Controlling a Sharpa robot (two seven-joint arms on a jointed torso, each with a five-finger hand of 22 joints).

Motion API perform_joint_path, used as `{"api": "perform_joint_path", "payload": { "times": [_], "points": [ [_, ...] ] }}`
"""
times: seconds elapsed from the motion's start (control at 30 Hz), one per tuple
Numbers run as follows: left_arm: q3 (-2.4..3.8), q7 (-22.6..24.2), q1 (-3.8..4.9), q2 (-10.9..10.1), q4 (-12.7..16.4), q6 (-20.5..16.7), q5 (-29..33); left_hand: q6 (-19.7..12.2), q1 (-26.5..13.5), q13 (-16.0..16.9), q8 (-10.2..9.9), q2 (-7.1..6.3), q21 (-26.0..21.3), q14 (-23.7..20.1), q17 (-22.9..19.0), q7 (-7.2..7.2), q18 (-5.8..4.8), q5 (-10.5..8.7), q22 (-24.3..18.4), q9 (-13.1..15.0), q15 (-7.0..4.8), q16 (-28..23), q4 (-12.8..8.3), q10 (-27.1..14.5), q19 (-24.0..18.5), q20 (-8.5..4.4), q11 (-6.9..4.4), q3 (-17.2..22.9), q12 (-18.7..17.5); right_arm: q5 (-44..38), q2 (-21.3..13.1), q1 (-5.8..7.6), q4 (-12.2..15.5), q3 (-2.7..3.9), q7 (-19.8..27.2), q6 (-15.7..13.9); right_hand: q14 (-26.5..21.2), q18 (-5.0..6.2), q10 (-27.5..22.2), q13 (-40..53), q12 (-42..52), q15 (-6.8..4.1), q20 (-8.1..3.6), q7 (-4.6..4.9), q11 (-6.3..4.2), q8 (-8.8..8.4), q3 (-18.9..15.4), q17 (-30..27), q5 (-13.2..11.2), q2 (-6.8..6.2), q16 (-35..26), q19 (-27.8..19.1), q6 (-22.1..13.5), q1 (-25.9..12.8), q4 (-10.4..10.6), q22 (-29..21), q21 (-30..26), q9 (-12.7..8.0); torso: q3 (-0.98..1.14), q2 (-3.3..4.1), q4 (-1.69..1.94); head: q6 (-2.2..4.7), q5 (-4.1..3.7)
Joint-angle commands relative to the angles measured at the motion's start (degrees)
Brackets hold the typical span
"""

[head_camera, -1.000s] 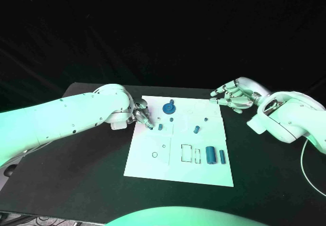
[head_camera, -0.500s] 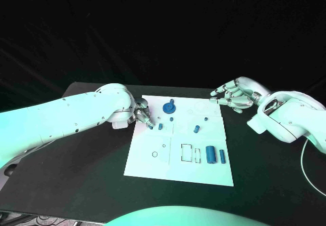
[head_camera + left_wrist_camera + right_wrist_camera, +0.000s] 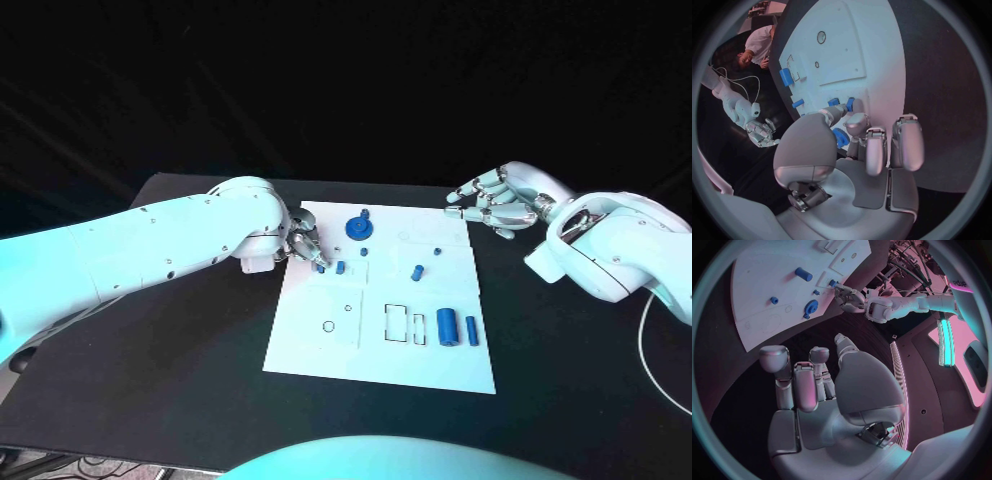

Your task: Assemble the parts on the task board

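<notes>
The white task board (image 3: 378,350) lies in the middle of the black table. My left hand (image 3: 303,243) is at its far left edge and hovers empty above a small blue part (image 3: 320,267), low over the board. Right beside it stands a blue peg (image 3: 340,267); both pieces appear at the fingertips (image 3: 856,119) in the left wrist view. A round blue part (image 3: 359,232) sits near the far edge. My right hand (image 3: 498,205) hovers off the board's far right corner, fingers apart and holding nothing.
Other blue parts lie on the board: a short piece (image 3: 417,271), a thick cylinder (image 3: 447,326) and a thin bar (image 3: 472,330) beside outlined slots. A small ring outline (image 3: 329,327) marks the near left. Black table (image 3: 173,350) surrounds the board.
My left hand has hardly moved. The right hand has not moved.
</notes>
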Motion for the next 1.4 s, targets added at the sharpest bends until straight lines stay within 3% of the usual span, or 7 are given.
{"api": "perform_joint_path", "payload": {
  "times": [0.03, 0.63, 0.9, 1.0, 1.1, 1.23, 1.4],
  "points": [
    [-0.32, -1.7, -0.42, 0.1, -0.3, 2.3, 0.2, 0.5, -1.2, 0.2, 0.0, -0.31, 0.4, 6.1, 15.1, -0.35, -0.77, 0.06, 4.8, -0.2, -0.46, 0.1, -5.0, 0.4, 0.9, -0.44, -0.15, 4.9, 0.4, -0.4, 0.0, -0.03, 0.1, 0.00, -0.1, 0.6, 2.8, 0.41, -0.4, 0.0, 0.3, -0.03, 0.03, 0.00, -0.10, 0.35, -0.3, 0.1, 0.3, 0.17, -0.3, -0.1, -0.1, 0.3, 0.0, -0.1, -0.4, -0.1, -0.02, -0.02, 0.05, -0.12, -0.10],
    [0.09, -1.5, -0.43, -1.5, 0.6, -5.6, 0.2, 3.1, -10.6, 0.1, -1.1, -2.15, -0.3, 6.1, 15.1, -0.91, -0.65, -3.37, 4.5, -1.9, -0.94, 0.1, 6.0, 0.3, 0.7, -0.97, -0.56, -16.6, 0.4, -0.4, 0.0, -0.03, -0.2, 0.00, 0.1, 0.7, 2.8, 0.42, -0.4, -0.1, 0.3, -0.04, 0.03, 0.00, -0.10, 0.35, -0.4, 0.0, 0.3, 0.18, -0.3, -0.2, -0.1, 0.3, 0.1, -0.2, -0.4, -0.1, -0.08, -0.06, 0.03, 0.18, -0.43],
    [0.72, 3.4, 0.02, -2.7, 1.9, -15.4, 3.0, -0.8, -9.7, -14.6, -2.2, -0.15, -5.9, 5.6, 13.3, 0.63, 0.77, -3.27, -1.0, -3.0, -0.03, -1.1, 9.0, -8.5, -2.2, -0.28, 0.80, -24.4, -13.0, -0.4, 0.1, -0.04, -0.2, -0.02, 0.0, 0.7, 2.8, 0.43, -0.5, -0.1, 0.2, -0.04, 0.03, 0.00, -0.10, 0.36, -0.4, 0.0, 0.4, 0.18, -0.3, -0.2, -0.1, 0.2, 0.1, -0.2, -0.4, -0.1, 0.03, -0.06, -0.03, 0.54, -0.39],
    [0.77, 8.0, 0.10, -3.0, 2.4, -18.2, 5.4, -2.1, -8.6, -18.3, -2.0, 1.09, -13.1, 3.9, 7.5, 1.28, 2.34, -3.16, -7.8, -3.5, 0.46, -5.3, 9.1, -11.1, -5.7, 0.44, 1.37, -27.2, -16.3, -0.4, 0.1, -0.04, -0.2, -0.02, 0.0, 0.7, 2.8, 0.44, -0.5, -0.1, 0.2, -0.04, 0.03, 0.00, -0.10, 0.36, -0.4, 0.0, 0.4, 0.18, -0.3, -0.2, -0.1, 0.3, 0.1, -0.3, -0.5, -0.1, -0.04, 0.01, -0.04, 0.58, -0.70],
    [0.76, 15.5, 0.13, -3.1, 2.5, -19.5, 9.0, -7.3, -4.0, -20.8, -4.2, 2.28, -36.0, -5.3, -12.4, 3.94, 6.33, -3.19, -28.3, -5.0, 2.82, -23.4, 8.8, -18.3, -18.4, 1.94, 3.93, -27.9, -20.6, -0.4, 0.0, -0.04, -0.2, -0.03, 0.0, 0.6, 2.8, 0.44, -0.5, -0.1, 0.2, -0.04, 0.03, 0.00, -0.10, 0.37, -0.5, 0.0, 0.5, 0.21, -0.3, -0.2, -0.1, 0.3, 0.2, -0.3, -0.5, -0.1, -0.03, 0.04, 0.01, 0.62, -0.78],
    [0.55, 21.1, 0.13, -2.6, 2.5, -20.1, 9.7, -10.8, 5.4, -24.6, -6.1, 2.58, -42.8, -15.3, -30.4, 6.28, 6.40, -2.89, -32.9, -7.1, 4.91, -42.1, 5.6, -24.2, -21.1, 3.93, 6.35, -27.1, -25.3, -0.4, 0.1, -0.04, -0.2, -0.03, 0.0, 0.6, 2.8, 0.44, -0.5, -0.1, 0.2, -0.04, 0.03, 0.00, -0.10, 0.37, -0.5, 0.0, 0.5, 0.21, -0.3, -0.2, -0.1, 0.3, 0.2, -0.3, -0.5, -0.1, -0.03, -0.02, 0.01, 0.78, -0.92],
    [-0.19, 25.2, -0.16, -0.6, 1.3, -21.3, 3.3, -11.4, 17.8, -31.5, -9.4, 2.74, -48.3, -18.6, -34.2, 7.53, 6.76, -2.82, -36.8, -11.1, 6.02, -47.5, -0.3, -27.5, -22.6, 5.33, 7.86, -22.7, -32.3, -0.4, 0.2, -0.04, -0.3, -0.04, 0.0, 0.6, 2.8, 0.43, -0.5, -0.1, 0.2, -0.04, 0.03, 0.00, -0.10, 0.37, -0.5, 0.0, 0.6, 0.25, -0.3, -0.2, -0.1, 0.3, 0.2, -0.2, -0.5, -0.1, -0.06, 0.04, 0.02, 1.17, -1.19]
  ]
}}
